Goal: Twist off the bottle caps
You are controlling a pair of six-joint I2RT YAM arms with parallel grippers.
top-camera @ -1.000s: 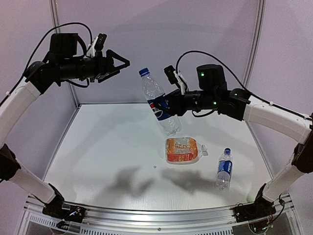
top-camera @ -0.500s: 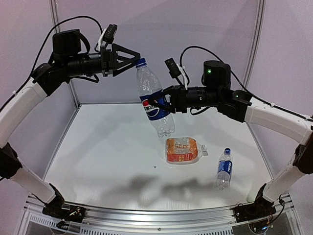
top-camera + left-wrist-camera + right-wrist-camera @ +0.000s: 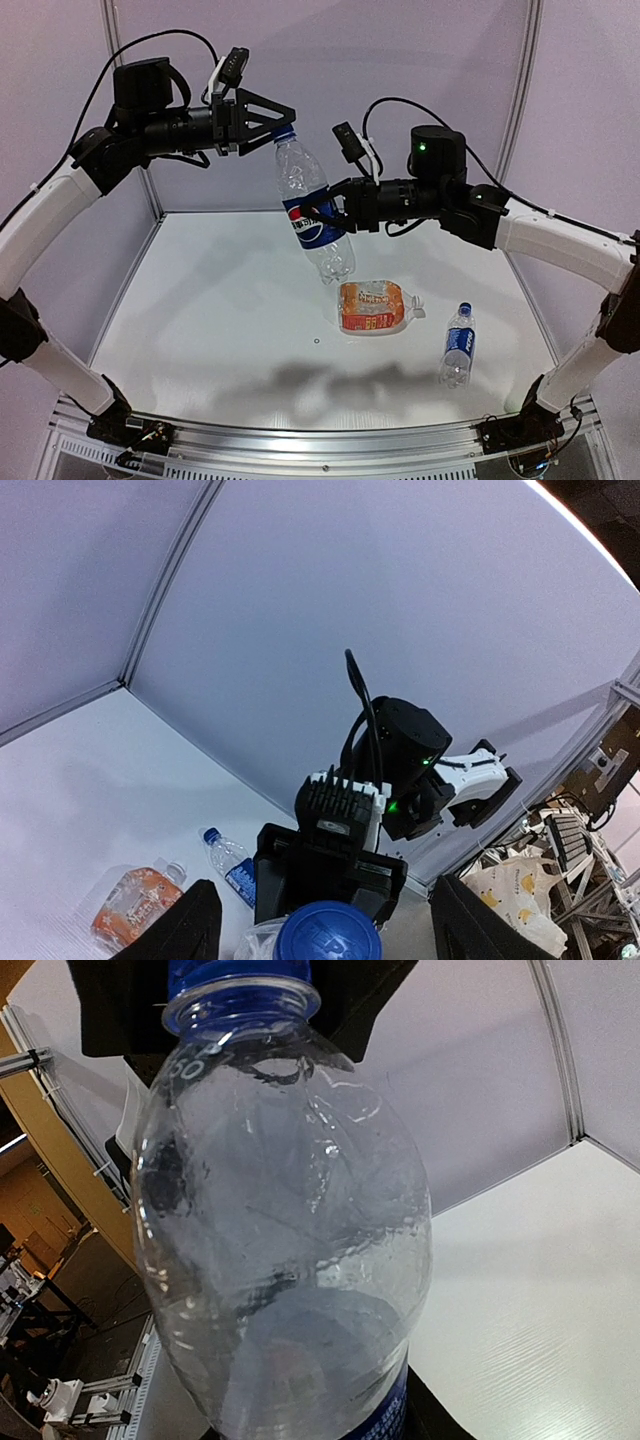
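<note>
The right gripper (image 3: 322, 213) is clamped on the label band of the Pepsi bottle (image 3: 303, 175), which hangs tilted in mid-air, well above the table (image 3: 200, 300). The bottle's blue cap (image 3: 328, 932) sits between the parted jaws of the left gripper (image 3: 284, 124), with a clear gap on each side. An orange-labelled bottle (image 3: 375, 307) and a small blue-capped bottle (image 3: 458, 345) rest on the table below the right gripper, well apart from it.

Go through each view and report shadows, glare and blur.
Top external: even light, soft shadows on the table near the front. Left wrist: the blue cap at the bottom edge looks slightly soft. Right wrist: the clear bottle fills the frame, with glints, warping what lies behind.
</note>
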